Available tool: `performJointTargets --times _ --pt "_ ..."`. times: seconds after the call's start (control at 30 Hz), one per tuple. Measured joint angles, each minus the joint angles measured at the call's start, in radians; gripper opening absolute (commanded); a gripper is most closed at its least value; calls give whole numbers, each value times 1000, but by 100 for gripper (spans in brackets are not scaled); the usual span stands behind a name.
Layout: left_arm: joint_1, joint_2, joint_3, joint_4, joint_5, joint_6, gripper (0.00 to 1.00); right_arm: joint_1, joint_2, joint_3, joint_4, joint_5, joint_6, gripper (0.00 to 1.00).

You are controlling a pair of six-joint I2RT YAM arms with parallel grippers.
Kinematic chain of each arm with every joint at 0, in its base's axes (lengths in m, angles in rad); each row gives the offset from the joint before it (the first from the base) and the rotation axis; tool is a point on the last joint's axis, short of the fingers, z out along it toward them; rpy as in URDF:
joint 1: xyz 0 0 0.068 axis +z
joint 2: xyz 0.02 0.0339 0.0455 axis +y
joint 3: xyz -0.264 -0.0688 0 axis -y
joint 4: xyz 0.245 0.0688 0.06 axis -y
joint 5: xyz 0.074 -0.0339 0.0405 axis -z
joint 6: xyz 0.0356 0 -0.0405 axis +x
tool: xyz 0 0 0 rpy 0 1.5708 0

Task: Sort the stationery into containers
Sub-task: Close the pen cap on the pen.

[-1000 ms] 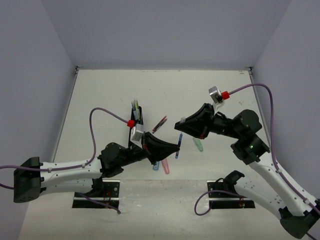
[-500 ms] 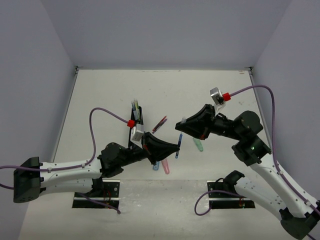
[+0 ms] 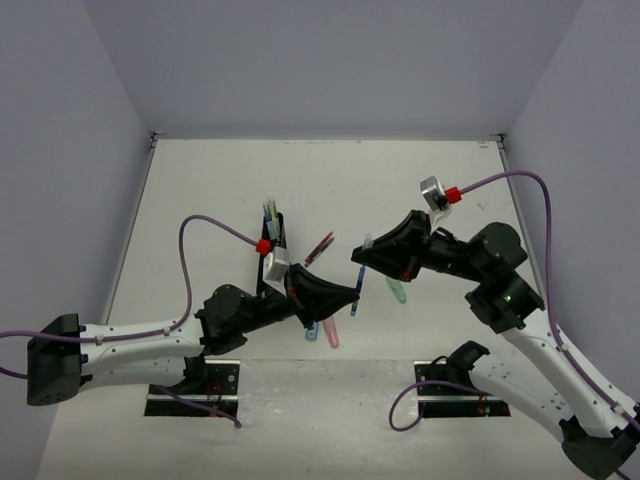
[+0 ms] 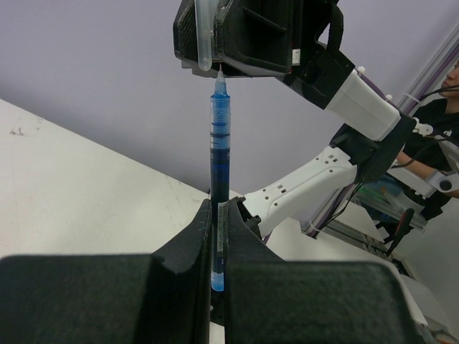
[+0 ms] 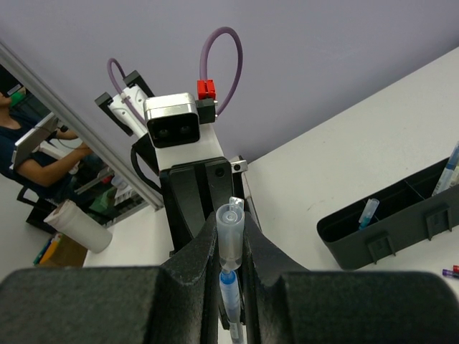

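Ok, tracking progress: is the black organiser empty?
No, a light blue pen stands tilted in one compartment of the organiser.

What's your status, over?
Left gripper shut on blue pen. Right gripper shut on clear cap, at pen's tip. Black organiser partly filled, nothing blocking seen.

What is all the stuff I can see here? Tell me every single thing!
blue pen: one, blue, held upright in the left claw.
cap: one, clear, pinched in the right claw, at the pen's tip.
organiser: one, black, left of the table's middle.
standing pens: a few, pale blue and greenish, in the organiser's far end.
thin pens: two or three, red and purple, lying right of the organiser.
green marker: one, below the right claw.
pink piece: one, near edge.
blue piece: one, beside the pink one.
table: one, white.
left claw: one, black, shut.
right claw: one, black, shut.
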Motion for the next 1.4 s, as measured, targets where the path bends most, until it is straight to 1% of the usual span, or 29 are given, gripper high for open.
performJointTargets --times 0.37,0.67,0.77,0.83,1.03,1.1,1.2,1.27,1.33,1.4 --pt "0 0 19 -18 -9 16 0 0 0 0 -1 0 -13 0" --pt "0 0 39 -44 -14 19 0 0 -27 -28 3 1 -31 3" --pt "0 0 51 -64 -18 21 0 0 -33 -29 3 2 -44 6" --pt "0 1 57 -73 -22 22 0 0 -34 -29 2 5 -54 9" --pt "0 1 68 -89 -38 22 0 4 -35 -37 4 7 -77 13" --pt "0 4 72 -97 -40 22 0 5 -35 -40 3 9 -86 18" --pt "2 13 87 -111 -43 22 0 6 -35 -40 3 18 -98 34" --pt "2 16 96 -113 -47 22 0 9 -34 -41 0 20 -107 42" --pt "2 16 106 -112 -53 22 0 15 -33 -44 -4 20 -114 44" --pt "2 16 110 -109 -55 22 0 18 -33 -51 -5 22 -118 44"
